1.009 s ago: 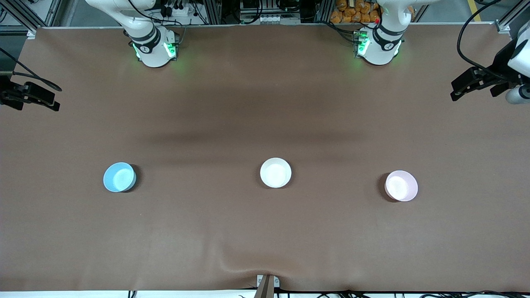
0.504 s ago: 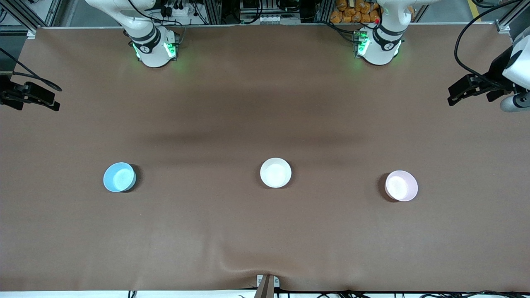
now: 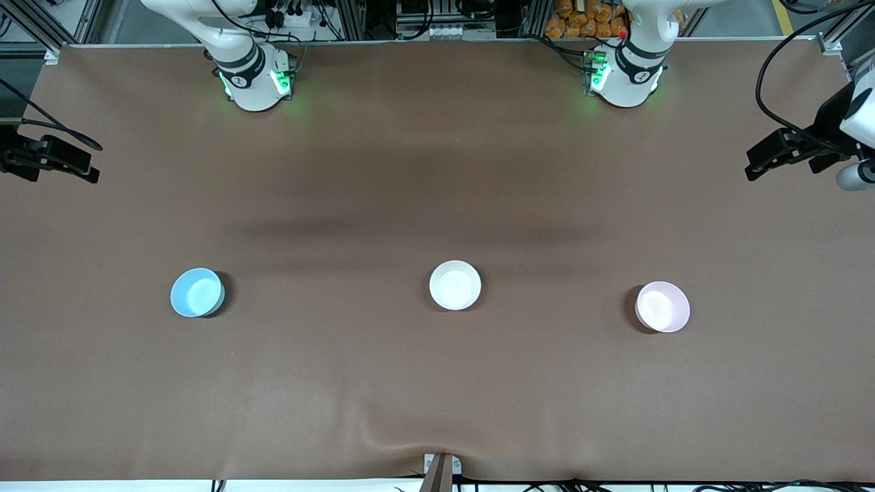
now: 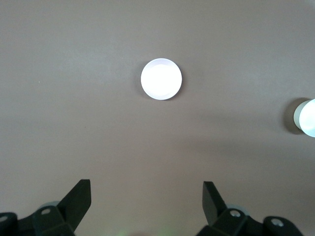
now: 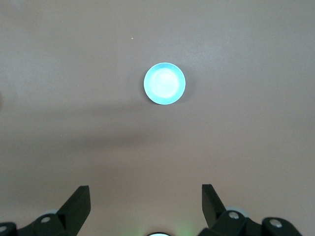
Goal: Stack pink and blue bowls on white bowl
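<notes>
Right end effector [image 3: 48, 158] hangs high over the bench edge at the right arm's end, fingers [image 5: 78, 204] spread wide and gripping nothing; only part of it shows in the front view, cut off by the frame. Three bowls stand in a loose row across the bench, each apart from the others and none stacked: one blue bowl [image 3: 197, 292] toward the right arm's end, one white bowl [image 3: 455, 285] in the middle, one pink bowl [image 3: 662, 307] toward the left arm's end, slightly nearer the front camera than the other two. Left end effector [image 3: 779, 152] hangs high over the bench edge at the left arm's end, fingers [image 4: 78, 199] likewise wide apart and empty, its wrist partly cut off by the frame. In the left wrist view the pink bowl looks washed out almost to white, and the white bowl [image 4: 306, 117] is cut by the picture's edge. A brown bench [image 3: 437, 383] cover, smooth but for a small pucker near a grey bracket [image 3: 441, 468] at the front edge, carries soft shadows. Two arm bases glow green near cables and metal framing.
</notes>
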`<state>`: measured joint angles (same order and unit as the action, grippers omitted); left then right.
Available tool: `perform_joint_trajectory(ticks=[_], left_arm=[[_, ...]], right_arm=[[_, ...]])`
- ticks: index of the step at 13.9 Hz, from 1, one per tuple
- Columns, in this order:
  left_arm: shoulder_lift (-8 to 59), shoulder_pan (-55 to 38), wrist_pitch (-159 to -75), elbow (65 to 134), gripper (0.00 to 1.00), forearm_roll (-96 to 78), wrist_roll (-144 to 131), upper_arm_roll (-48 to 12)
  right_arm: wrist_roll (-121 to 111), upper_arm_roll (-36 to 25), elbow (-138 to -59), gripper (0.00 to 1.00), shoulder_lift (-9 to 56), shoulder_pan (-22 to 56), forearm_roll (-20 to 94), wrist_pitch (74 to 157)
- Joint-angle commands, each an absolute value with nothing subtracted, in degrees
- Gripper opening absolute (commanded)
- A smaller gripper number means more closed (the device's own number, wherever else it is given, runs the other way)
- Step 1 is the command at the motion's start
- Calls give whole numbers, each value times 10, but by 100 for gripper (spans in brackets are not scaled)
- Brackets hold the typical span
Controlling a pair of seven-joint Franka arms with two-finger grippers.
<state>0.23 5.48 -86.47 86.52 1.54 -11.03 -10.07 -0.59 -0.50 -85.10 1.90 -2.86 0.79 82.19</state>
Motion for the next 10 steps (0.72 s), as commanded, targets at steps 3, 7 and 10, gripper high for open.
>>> perform_joint_trajectory(ticks=[3, 7, 10], left_arm=[[4, 59, -894, 878, 100, 17, -102, -102], [7, 63, -907, 880, 100, 15, -102, -102], [11, 76, -926, 903, 100, 7, -101, -103]], right_arm=[[-11, -7, -850, 100, 18, -28, 12, 820], [-11, -7, -850, 100, 18, -28, 11, 820], [-11, -7, -850, 100, 18, -28, 11, 821]])
